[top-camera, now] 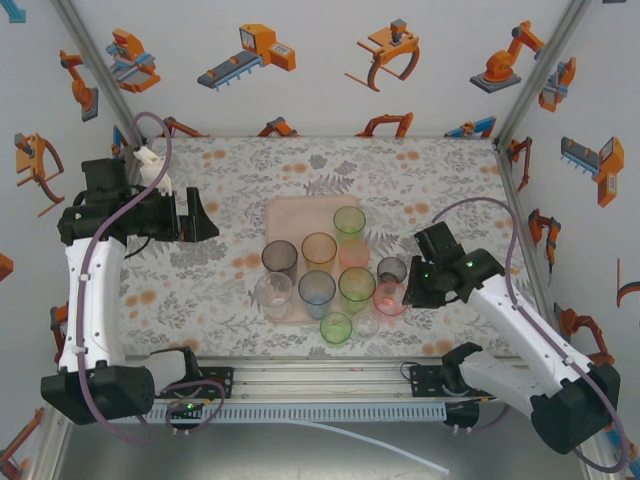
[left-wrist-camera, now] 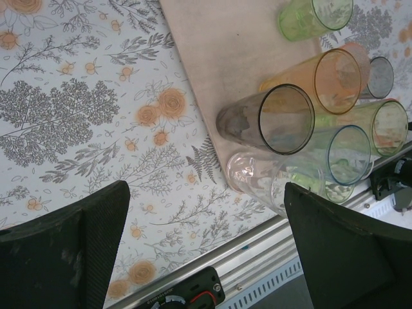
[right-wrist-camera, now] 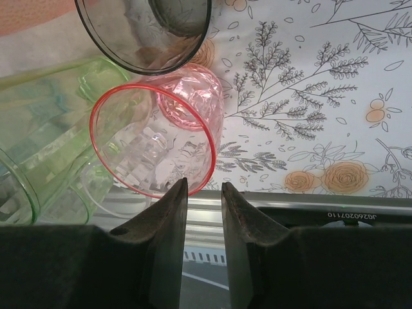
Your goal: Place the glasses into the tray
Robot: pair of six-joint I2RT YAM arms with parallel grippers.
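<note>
Rail, qty 1: aluminium rail along near table edge, both arm bases bolted to it.
Glasses, total: 11 counted in top view, all upright, mouths up.
Green glasses, qty 3: short green glass nearest, at tray's near edge; can't tell if on or just off it. Mid green glass on tray. Tall green glass farthest, on tray.
Clear glasses, qty 2: small clear glass just R of the short green one, faint, on/off tray unclear. Larger clear glass at tray's near-L corner.
Pink glasses, qty 2: pink glass, red rim, on floral tabletop just R of tray, beside mid green. Salmon-pink glass just R of the orange one.
Right gripper: right gripper low at pink glass's near-R side; fingers a narrow slit apart, nothing between them; L fingertip just at the red rim, contact not certain.
Blue glass, qty 1: blue glass on tray, between larger clear and mid green.
Grey-brown glasses, qty 2: smoky glass off tray, just behind pink. Second grey-brown glass on tray, L side.
Orange glass, qty 1: orange glass on tray, centre.
Tray, qty 1: tray, pale pink-beige, far part bare.
Left gripper: left gripper well L of tray, above tabletop; fingers spread wide, holding nothing.
</note>
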